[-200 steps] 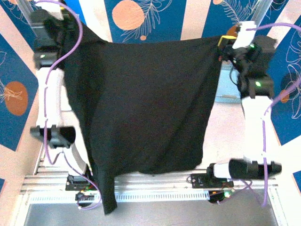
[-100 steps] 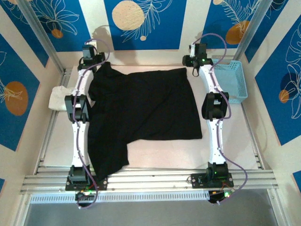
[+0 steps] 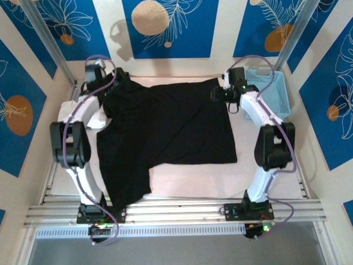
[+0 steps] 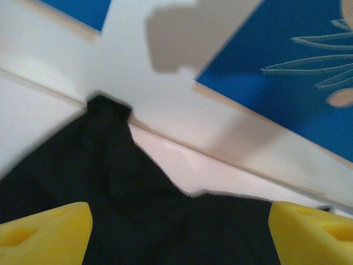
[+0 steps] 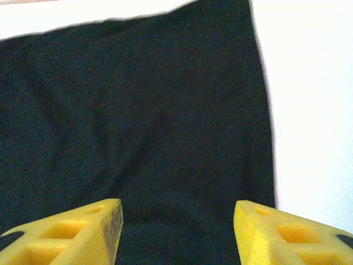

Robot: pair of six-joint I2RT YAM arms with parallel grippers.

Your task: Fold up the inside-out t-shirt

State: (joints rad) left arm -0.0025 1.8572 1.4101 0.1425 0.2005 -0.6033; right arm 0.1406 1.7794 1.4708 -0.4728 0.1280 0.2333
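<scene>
Black t-shirt lies spread on the table, no fold made yet

At left, the left gripper hovers over the shirt's far-left corner by the back wall, jaws wide apart and holding nothing, its arm bowed outward along the table's edge. The shirt lies mostly flat across the middle, one flap trailing toward the near-left rail, so the laying-out looks done and every fold appears left to do. At right, the right gripper hangs above the far-right corner, jaws likewise wide and empty, elbow bent outward beside a light-blue basket
</scene>
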